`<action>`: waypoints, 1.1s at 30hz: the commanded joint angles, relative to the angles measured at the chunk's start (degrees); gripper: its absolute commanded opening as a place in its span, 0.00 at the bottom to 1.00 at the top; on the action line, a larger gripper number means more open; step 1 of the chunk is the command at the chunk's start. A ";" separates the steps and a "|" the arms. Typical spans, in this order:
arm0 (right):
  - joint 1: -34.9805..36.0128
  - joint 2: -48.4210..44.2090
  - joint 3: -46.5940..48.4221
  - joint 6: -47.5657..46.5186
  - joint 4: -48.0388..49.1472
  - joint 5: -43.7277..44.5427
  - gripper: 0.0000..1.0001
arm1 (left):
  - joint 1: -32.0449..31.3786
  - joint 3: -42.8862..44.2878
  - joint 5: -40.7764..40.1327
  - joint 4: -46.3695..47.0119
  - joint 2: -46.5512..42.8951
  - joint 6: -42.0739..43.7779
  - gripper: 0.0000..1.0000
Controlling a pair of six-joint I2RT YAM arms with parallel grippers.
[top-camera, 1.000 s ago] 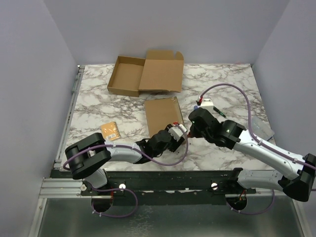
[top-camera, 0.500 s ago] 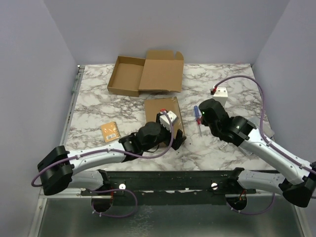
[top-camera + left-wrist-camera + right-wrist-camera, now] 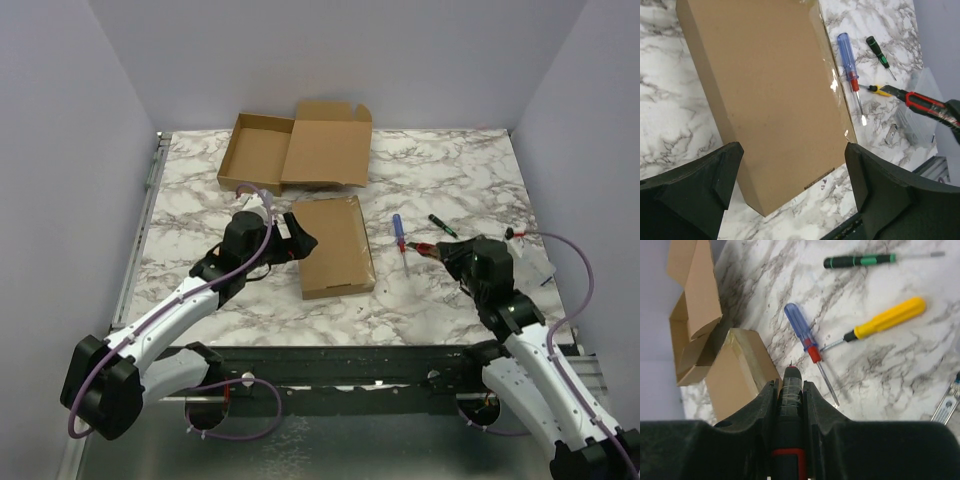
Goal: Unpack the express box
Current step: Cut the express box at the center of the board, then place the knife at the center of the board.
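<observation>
Over the sealed box's left edge, left gripper [image 3: 290, 238]: jaws spread wide and gripping nothing. In the wrist view its fingers [image 3: 695, 192] frame the carton's near end, and contact cannot be made out.
Sealed box [image 3: 335, 245]: lies flat on the table [image 3: 200, 200] between the two grippers. Its lid is shut and clear tape glints along its right edge.
Right gripper [image 3: 447, 252]: right of the box and well apart, clamped narrow on a red-and-black box cutter [image 3: 790, 385] whose nose points toward the box.
Step in hand: opening, by my reading. The tape looks uncut and nothing has come out.
Next move: likely the left gripper steadies the carton while the cutter crosses to the taped edge. The cut should be shallow, to spare the contents.
Around: a blue screwdriver [image 3: 399, 232] lies just right of the box. A yellow screwdriver [image 3: 887, 317] and a green screwdriver [image 3: 443, 225] lie farther right. An open carton [image 3: 295, 150] sits just behind the box.
In the way: the blue screwdriver lies between the cutter and the seam, so the cutter should pass above it.
</observation>
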 commanded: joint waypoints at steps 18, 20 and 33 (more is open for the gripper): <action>-0.25 -12.92 -17.94 26.82 -5.85 -8.18 0.08 | 0.21 -3.77 1.94 4.15 5.64 -5.43 0.91; -0.23 -13.42 -19.80 25.78 -4.64 -9.02 0.11 | 0.22 -4.05 1.87 5.02 6.66 -4.83 0.89; -0.23 -13.58 -23.97 23.82 -6.84 -10.07 0.65 | 0.22 -7.99 1.68 9.81 9.43 -4.85 0.84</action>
